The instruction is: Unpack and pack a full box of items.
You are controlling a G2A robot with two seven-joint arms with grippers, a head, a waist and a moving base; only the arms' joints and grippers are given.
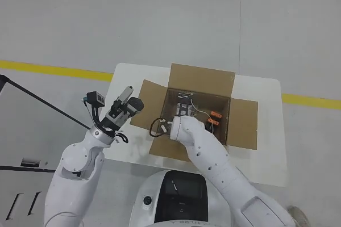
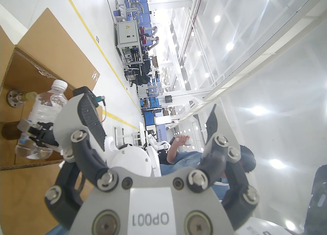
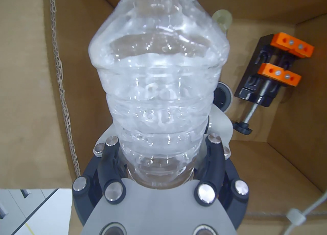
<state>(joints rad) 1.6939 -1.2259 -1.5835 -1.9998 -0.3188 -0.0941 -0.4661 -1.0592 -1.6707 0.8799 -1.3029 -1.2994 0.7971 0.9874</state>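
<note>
An open cardboard box stands on the white table. Inside it my right gripper is shut on a clear water bottle, gripped low on its body, cap end pointing away from the wrist. In the left wrist view the same bottle stands tilted over the box floor, held by the right gripper. My left gripper hangs raised off the box's left side, above the table edge. It is open and empty, fingers pointing roughly level toward the far side of the table.
A black clamp with orange jaws lies against the box's inner wall near the bottle. A metal flanged part and a dark cylinder also sit in the box. A white cable trails over the box floor. All box flaps are folded outward.
</note>
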